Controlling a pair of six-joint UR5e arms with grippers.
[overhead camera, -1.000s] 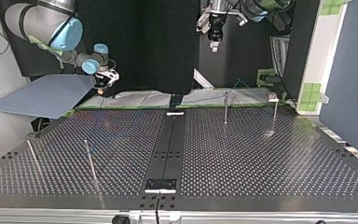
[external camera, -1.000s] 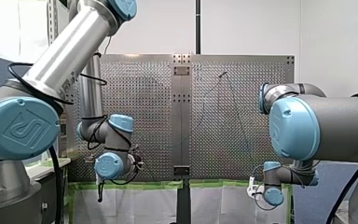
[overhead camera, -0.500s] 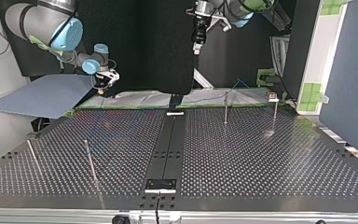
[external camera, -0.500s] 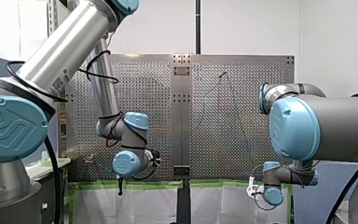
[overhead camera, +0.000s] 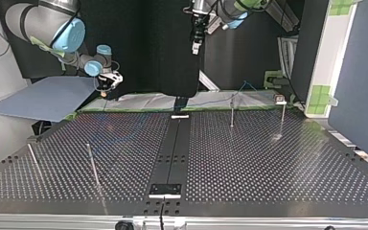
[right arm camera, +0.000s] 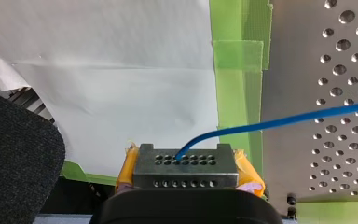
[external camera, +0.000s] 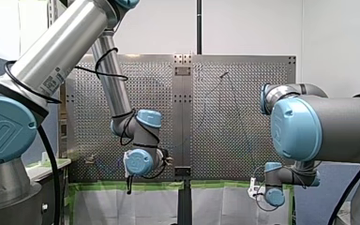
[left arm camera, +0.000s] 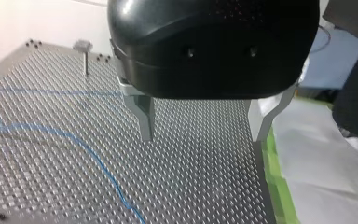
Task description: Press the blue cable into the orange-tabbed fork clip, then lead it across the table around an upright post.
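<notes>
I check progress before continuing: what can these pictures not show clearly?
Orange-tabbed fork clip: no view shows it recognisably; far fixture in the top view is too small.
Blue cable end: hidden within my right gripper, right wrist view.
Cable's route: cut by the left wrist view's edge.

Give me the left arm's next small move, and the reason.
My right gripper with yellow pads grips the thin blue cable, while my left gripper holds its fingers open above the perforated metal table, the cable off to one side. Probably shift the left gripper down and sideways to straddle the cable.
</notes>
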